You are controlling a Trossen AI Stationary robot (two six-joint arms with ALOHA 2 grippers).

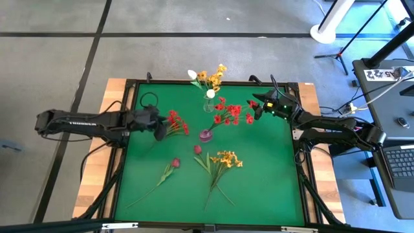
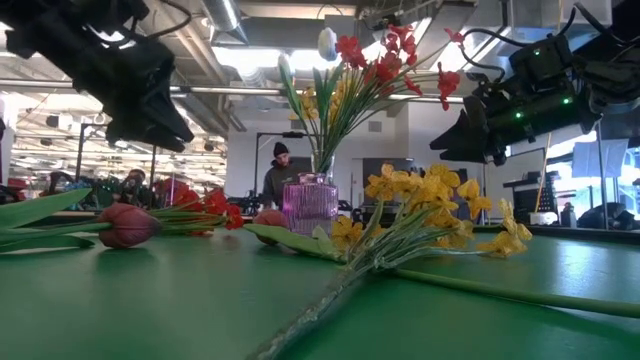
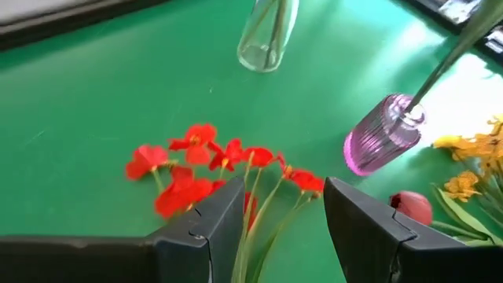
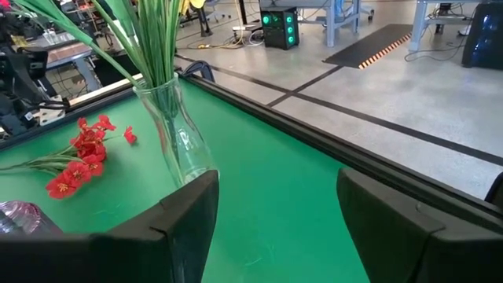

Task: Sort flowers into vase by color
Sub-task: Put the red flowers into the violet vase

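A red blossom cluster point(image 1: 176, 123) lies flat on the green table at the left. My left gripper point(image 3: 283, 208) hovers open above its stems point(image 3: 263, 228), one finger on each side, touching nothing. A purple vase point(image 1: 206, 135) at the table's middle holds red flowers point(image 1: 229, 113). Behind it, a clear vase point(image 1: 209, 103) holds white buds and yellow flowers point(image 1: 210, 76). Two dark red buds point(image 1: 174, 163) and a yellow cluster point(image 1: 226, 158) lie nearer the front. My right gripper point(image 4: 279, 212) hangs open at the far right, beside the clear vase point(image 4: 177, 134).
A raised black frame point(image 1: 129, 129) borders the table. Long green stems point(image 1: 217, 188) of the lying flowers stretch toward the near edge. Bare green surface point(image 1: 272, 175) lies at the near right. In the low view a person point(image 2: 280, 175) stands in the room behind the table.
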